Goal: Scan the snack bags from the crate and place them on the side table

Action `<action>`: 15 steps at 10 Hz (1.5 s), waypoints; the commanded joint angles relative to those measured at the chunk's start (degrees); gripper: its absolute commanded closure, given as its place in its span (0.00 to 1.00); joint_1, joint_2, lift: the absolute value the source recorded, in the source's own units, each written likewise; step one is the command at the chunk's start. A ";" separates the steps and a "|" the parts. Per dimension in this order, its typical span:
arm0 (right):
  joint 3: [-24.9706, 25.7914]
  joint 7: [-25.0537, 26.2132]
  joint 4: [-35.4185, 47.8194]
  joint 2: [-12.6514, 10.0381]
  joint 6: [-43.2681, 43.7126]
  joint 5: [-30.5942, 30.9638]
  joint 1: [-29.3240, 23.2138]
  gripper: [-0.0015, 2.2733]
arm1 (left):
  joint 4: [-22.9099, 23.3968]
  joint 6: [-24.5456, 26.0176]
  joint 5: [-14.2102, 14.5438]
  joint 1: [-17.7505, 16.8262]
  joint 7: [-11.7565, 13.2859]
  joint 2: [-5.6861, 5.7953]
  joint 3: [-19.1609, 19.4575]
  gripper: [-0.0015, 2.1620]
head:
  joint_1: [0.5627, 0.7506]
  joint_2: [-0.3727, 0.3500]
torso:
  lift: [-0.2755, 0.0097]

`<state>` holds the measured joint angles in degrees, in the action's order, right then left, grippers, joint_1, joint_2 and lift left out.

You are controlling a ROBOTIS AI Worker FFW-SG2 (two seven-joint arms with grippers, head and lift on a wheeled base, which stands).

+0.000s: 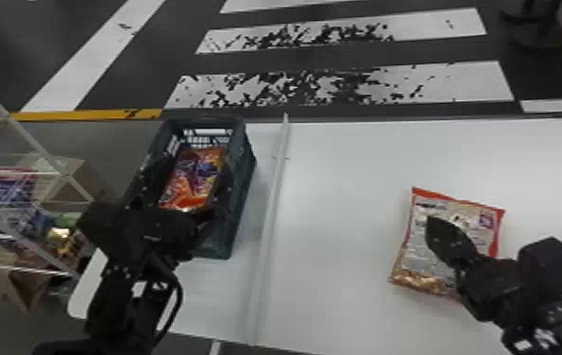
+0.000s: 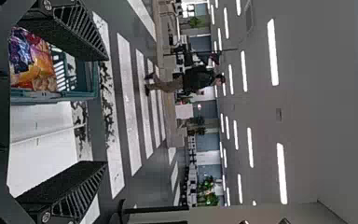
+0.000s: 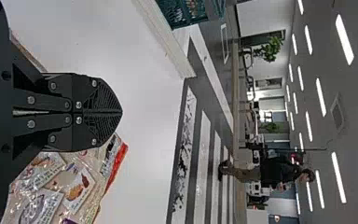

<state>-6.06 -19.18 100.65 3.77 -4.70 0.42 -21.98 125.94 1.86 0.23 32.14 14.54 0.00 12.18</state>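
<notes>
The crate [image 1: 242, 207], dark green-grey plastic, stands on the table's left part with orange and purple snack bags [image 1: 194, 179] inside. Above the crate, my left gripper [image 1: 187, 189] has its fingers spread around the view of the bags; in the left wrist view my left gripper [image 2: 105, 112] stands open with nothing between its fingers. A red-edged snack bag [image 1: 421, 255] lies flat on the white table at the right. Over that bag is my right gripper [image 1: 435, 226]; in the right wrist view my right gripper [image 3: 120, 112] is shut, fingers together, holding nothing.
A raised white divider [image 1: 272, 207] runs across the table [image 1: 341, 189] just right of the crate. To the left, beside the table, a white wire rack [image 1: 53, 165] holds cartons and more packages.
</notes>
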 commanded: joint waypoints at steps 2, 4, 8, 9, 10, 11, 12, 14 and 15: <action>0.79 0.11 -6.17 -0.08 -0.36 1.34 4.22 0.89 | -0.43 -0.14 0.91 0.12 0.57 -0.15 0.22 0.04 | 0.70 0.81 | 0.64; 1.58 1.43 -10.21 -0.08 0.00 3.45 5.72 0.89 | -0.78 -0.14 1.09 0.12 1.28 -0.15 0.22 0.04 | 0.70 0.78 | 0.64; 2.02 1.96 -11.27 -0.08 1.23 4.86 5.19 0.89 | -1.22 -0.50 1.61 0.03 1.63 -0.15 0.13 0.04 | 0.70 0.75 | 0.64; 2.28 1.96 -7.31 -0.08 1.05 4.68 3.70 0.89 | -1.14 -0.50 1.96 0.03 1.80 -0.15 0.22 0.04 | 0.70 0.75 | 0.64; 1.93 1.87 -2.30 -0.08 0.17 4.59 1.67 0.89 | -1.22 -0.50 2.32 0.12 2.07 -0.15 0.30 0.04 | 0.70 0.75 | 0.64; 0.96 1.25 1.30 -0.08 -1.06 4.86 0.00 0.89 | -1.22 -0.50 2.49 0.12 2.24 -0.15 0.30 0.04 | 0.70 0.75 | 0.64; -0.71 0.55 2.71 0.01 -1.94 5.21 -0.87 0.89 | -1.31 -0.50 2.67 0.12 2.51 -0.15 0.30 0.04 | 0.70 0.76 | 0.64; -4.22 0.02 1.92 0.01 -3.17 7.84 -0.61 0.89 | -1.49 -0.50 3.19 0.12 2.86 -0.15 0.48 0.04 | 0.70 0.81 | 0.64; -5.45 0.02 0.51 0.01 -3.70 9.07 0.18 0.89 | -1.58 -0.50 3.46 0.12 2.86 -0.15 0.66 0.04 | 0.70 0.85 | 0.64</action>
<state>-10.64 -19.16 102.01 3.79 -8.07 8.74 -22.26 124.40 1.37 3.47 32.26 17.40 0.00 12.74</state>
